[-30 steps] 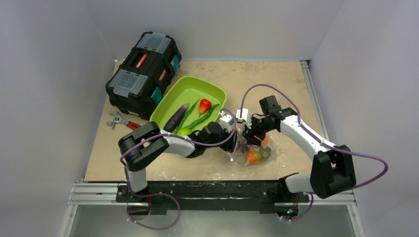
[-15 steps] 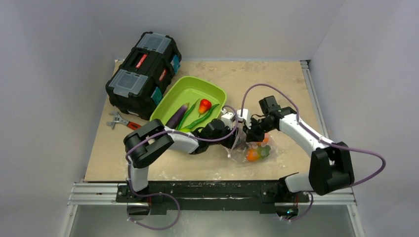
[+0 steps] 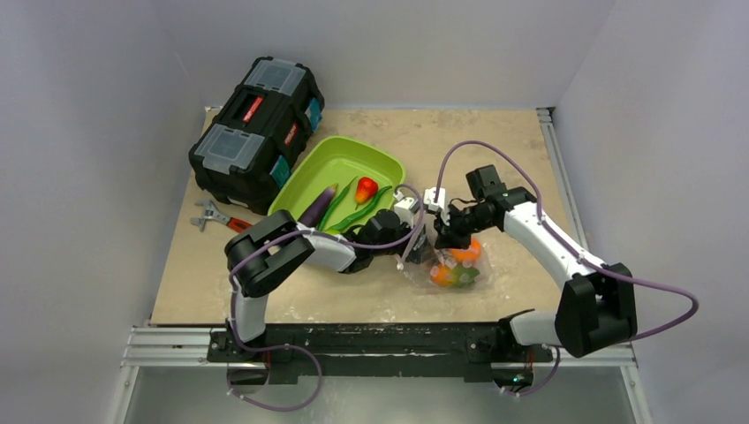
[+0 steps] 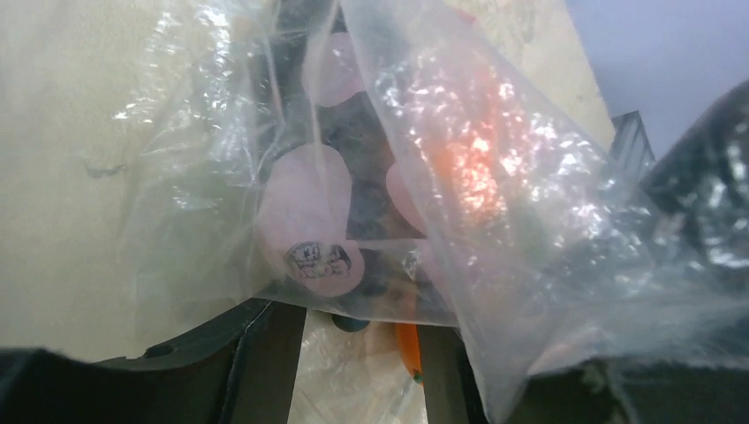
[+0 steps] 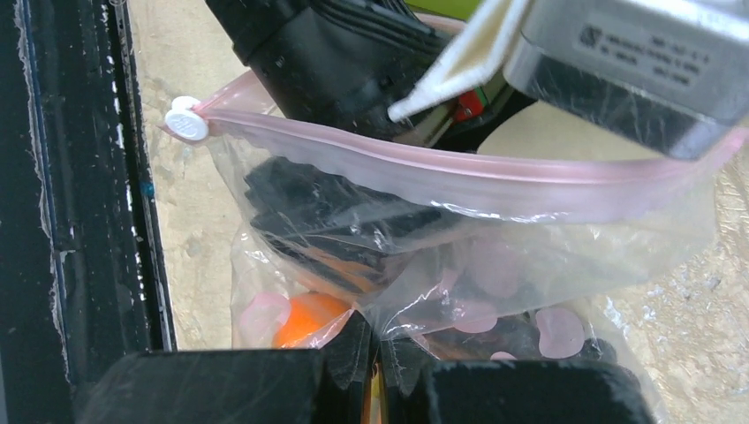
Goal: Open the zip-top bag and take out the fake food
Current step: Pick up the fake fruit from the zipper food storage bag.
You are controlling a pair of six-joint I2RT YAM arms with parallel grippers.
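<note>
Pinching clear crinkly zip-top bag (image 5: 530,221) beside lime-green plastic tray (image 3: 344,166) with right gripper (image 5: 375,358); holding left gripper (image 4: 362,371) half-open in its mouth.

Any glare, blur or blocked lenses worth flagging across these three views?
Top external: even soft light, sharp, only faint shadows. Left wrist: the zip-top bag fills the frame up close, hazy and out of focus, white glare on its creases. Right wrist: sharper, the pink zip strip reads clearly, but the shut right claw at the bottom is underlit.
</note>
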